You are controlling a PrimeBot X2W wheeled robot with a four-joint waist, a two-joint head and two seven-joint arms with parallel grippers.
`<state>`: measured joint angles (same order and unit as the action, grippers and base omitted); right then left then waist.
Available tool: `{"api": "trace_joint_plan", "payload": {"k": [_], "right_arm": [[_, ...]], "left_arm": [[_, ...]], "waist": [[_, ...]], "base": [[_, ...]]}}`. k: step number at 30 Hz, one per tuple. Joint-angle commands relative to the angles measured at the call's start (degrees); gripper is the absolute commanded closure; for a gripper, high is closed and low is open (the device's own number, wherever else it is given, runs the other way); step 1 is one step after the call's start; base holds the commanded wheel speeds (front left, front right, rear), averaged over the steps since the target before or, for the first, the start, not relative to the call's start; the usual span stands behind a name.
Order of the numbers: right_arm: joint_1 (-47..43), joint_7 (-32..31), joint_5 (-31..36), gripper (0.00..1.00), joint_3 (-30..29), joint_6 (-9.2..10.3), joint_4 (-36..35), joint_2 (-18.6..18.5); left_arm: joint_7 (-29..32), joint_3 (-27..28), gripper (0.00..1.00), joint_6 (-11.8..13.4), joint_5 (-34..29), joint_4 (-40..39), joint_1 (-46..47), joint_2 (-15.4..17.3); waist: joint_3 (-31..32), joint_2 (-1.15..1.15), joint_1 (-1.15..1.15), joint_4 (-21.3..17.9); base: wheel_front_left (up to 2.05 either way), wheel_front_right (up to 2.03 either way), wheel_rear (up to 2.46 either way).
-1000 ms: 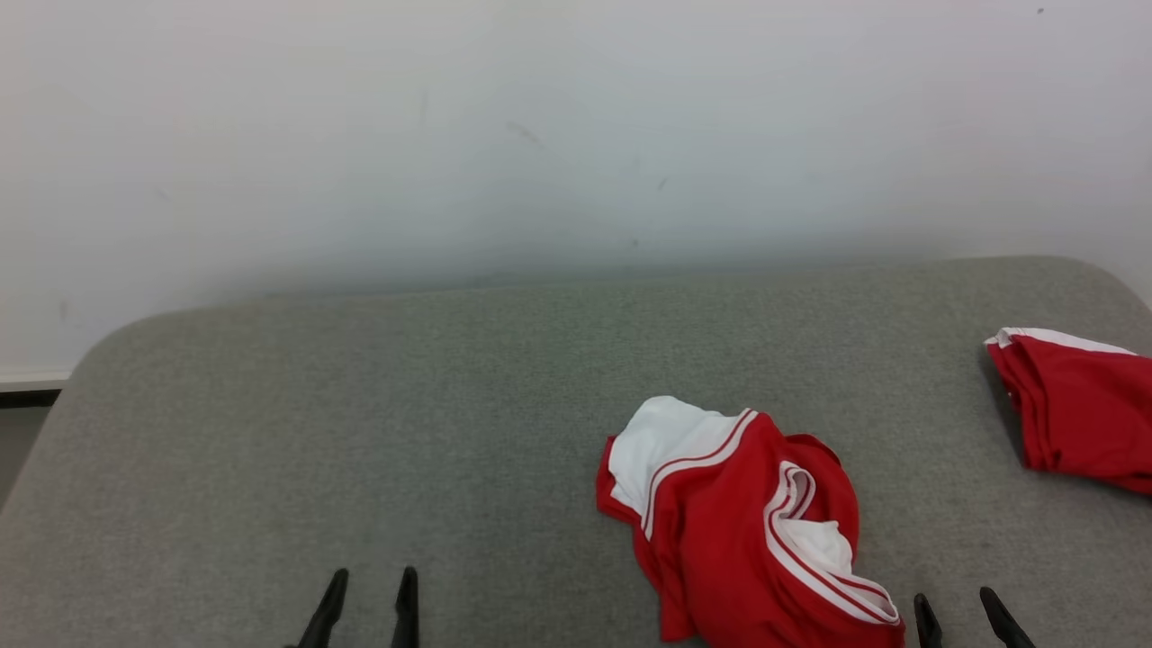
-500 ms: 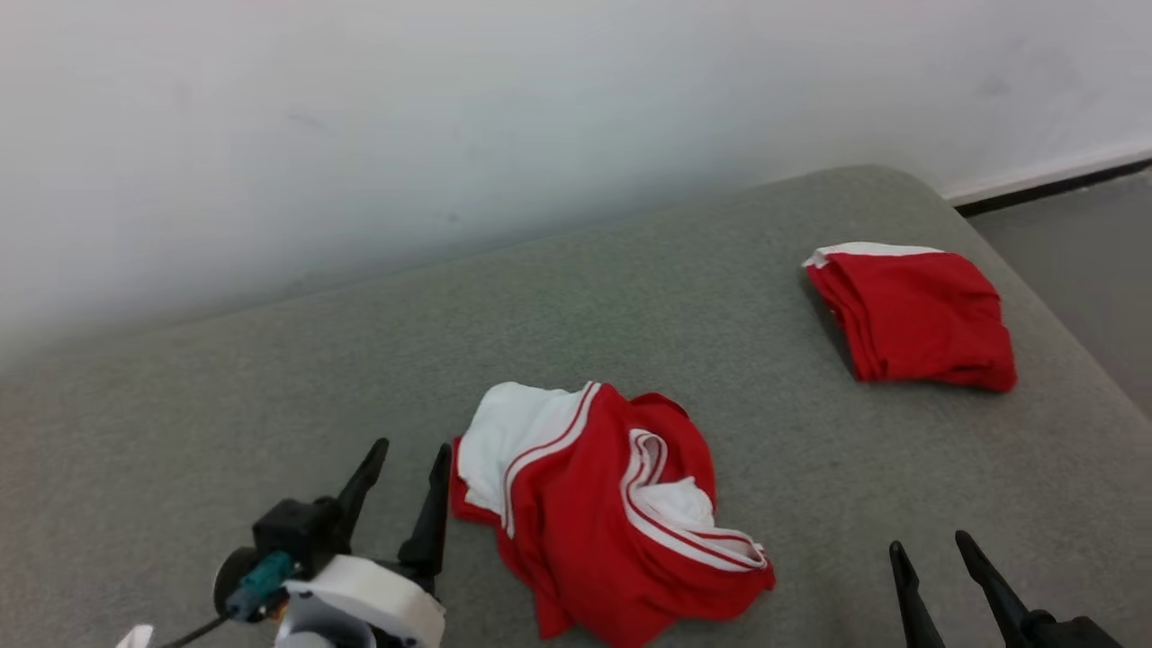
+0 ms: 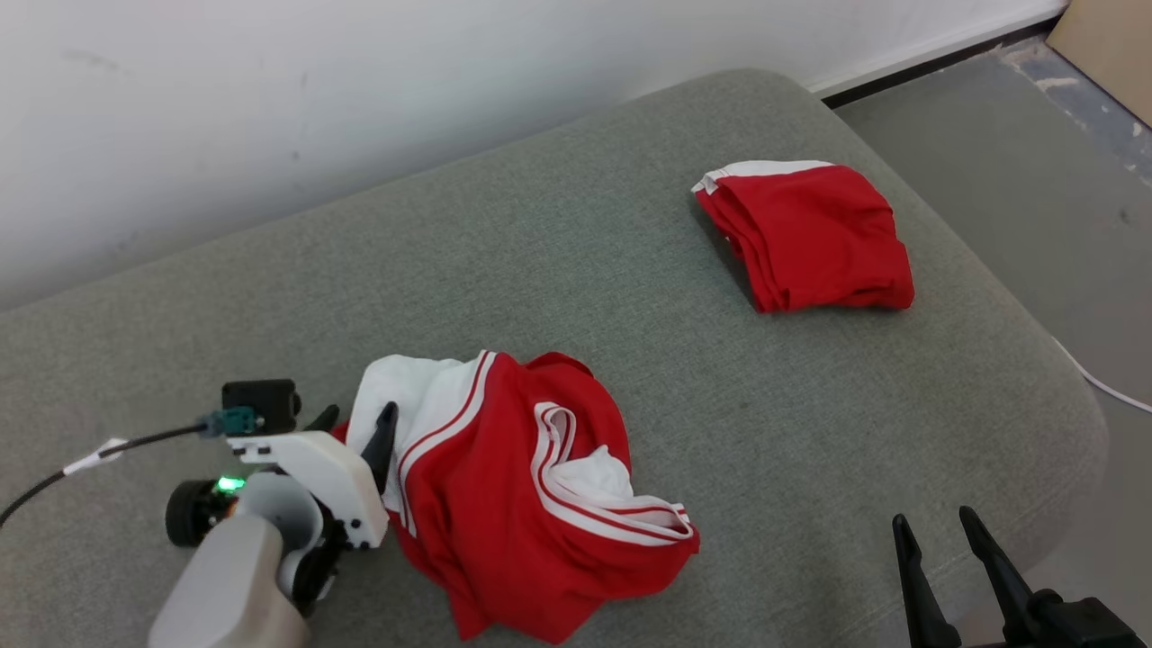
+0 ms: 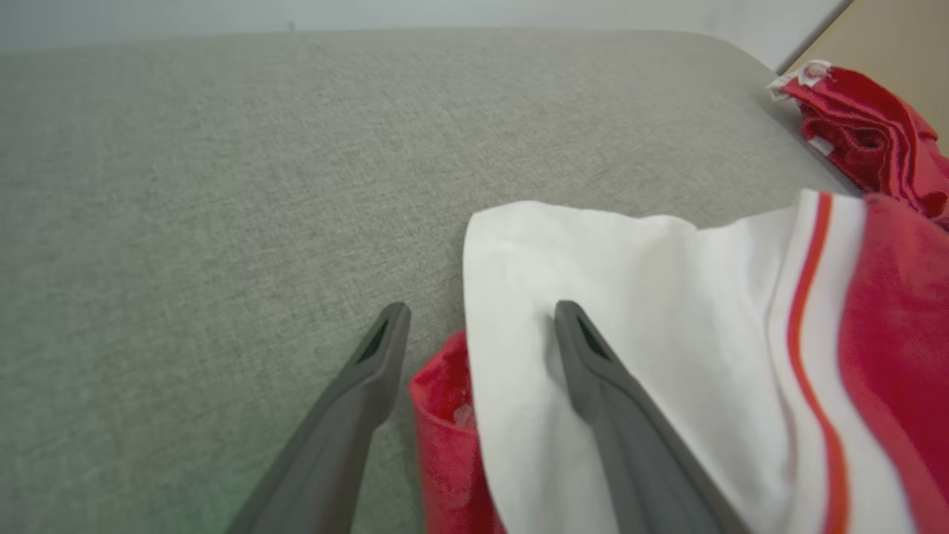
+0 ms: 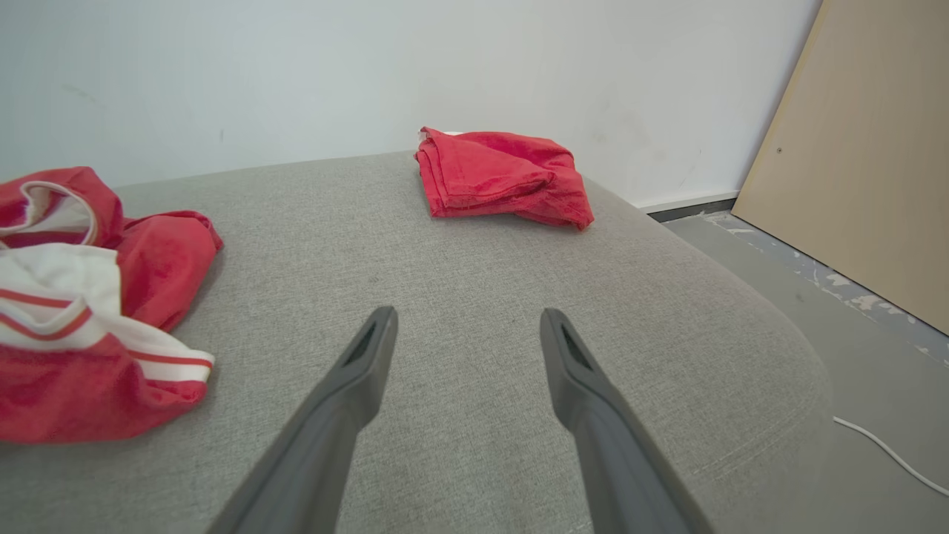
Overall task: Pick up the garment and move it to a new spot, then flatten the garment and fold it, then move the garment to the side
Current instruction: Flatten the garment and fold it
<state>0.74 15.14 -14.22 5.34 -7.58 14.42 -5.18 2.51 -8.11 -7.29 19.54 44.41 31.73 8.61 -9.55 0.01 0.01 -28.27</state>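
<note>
**While the garment lies crumpled, the left hand lines up on its edge**

Since no pickup has been made yet, the garment lies in a crumpled heap on the near part of the grey cushion, toward the robot's left. The left hand is at the heap's left edge, jaws spread wide and empty. In the left wrist view one finger lies over the white panel and the other over bare cushion, with a red fold between them. That straddle looks meant to pinch the edge once the jaws close. Whether the tips touch cloth I cannot tell. The right hand hovers at the near right, also wide open and empty, well apart from the heap, probably reserved for flattening.

A second red garment, folded, sits near the far right corner. The bare stretch between the two seems a likely new spot. Nothing blocks the left hand's way to the cloth, though a cable trails from the left wrist. Beyond the cushion are the floor and a board leaning on the wall.
</note>
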Motion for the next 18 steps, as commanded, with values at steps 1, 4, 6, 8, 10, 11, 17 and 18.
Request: {"api": "trace_joint_plan", "payload": {"k": [1,4,6,8,10,11,17,18], "right_arm": [[1.04,-0.02,-0.37,0.0,-0.08,0.18,-0.3,0.22],[1.64,-0.02,-0.53,0.0,-0.17,0.18,-0.41,0.36],[1.63,-0.02,-0.5,0.0,-0.4,0.18,-0.49,0.39],[1.58,-0.02,-0.33,0.0,-0.46,0.18,-0.38,0.43],[1.48,-0.02,-0.23,0.0,-0.61,0.18,-0.19,0.46],[1.53,-0.02,-0.19,0.0,-0.64,0.18,-0.11,0.49],[1.5,-0.02,-0.01,0.0,-0.63,0.18,0.1,0.53],[1.34,-0.02,0.07,0.0,-0.68,0.18,0.11,0.5]], "left_arm": [[0.91,-0.76,0.0,-0.16,-1.1,1.22,1.66,1.78],[2.96,-1.87,0.0,-0.18,1.96,3.1,2.87,0.65],[4.84,-4.28,0.0,-0.26,4.76,2.62,3.3,0.29],[6.17,-6.38,0.02,-0.22,7.07,2.09,3.19,0.88],[7.66,-8.83,0.72,-0.23,9.31,1.54,2.94,1.21],[8.11,-10.26,1.0,-0.23,10.22,0.89,2.74,1.13],[4.27,-14.42,1.0,-0.24,15.65,-3.68,3.86,2.81],[3.46,-14.49,1.0,-0.24,16.12,-4.04,4.4,2.98]], "waist": [[-1.16,-0.01,-0.01,-0.32],[-1.8,-0.01,-0.01,-0.16],[-2.12,-0.01,-0.01,0.15],[-2.29,-0.01,-0.01,0.62],[-2.34,-0.01,-0.01,1.08],[-2.35,-0.01,-0.01,1.31],[-1.69,-0.01,-0.01,3.51],[-1.45,-0.01,-0.01,4.0]], "base": [[0.0,0.0,0.0],[0.0,0.0,0.0],[0.0,0.0,0.0],[0.0,0.0,0.0],[0.0,0.0,0.0],[0.0,0.0,0.0],[0.0,0.0,0.0],[0.0,0.0,0.0]]}}
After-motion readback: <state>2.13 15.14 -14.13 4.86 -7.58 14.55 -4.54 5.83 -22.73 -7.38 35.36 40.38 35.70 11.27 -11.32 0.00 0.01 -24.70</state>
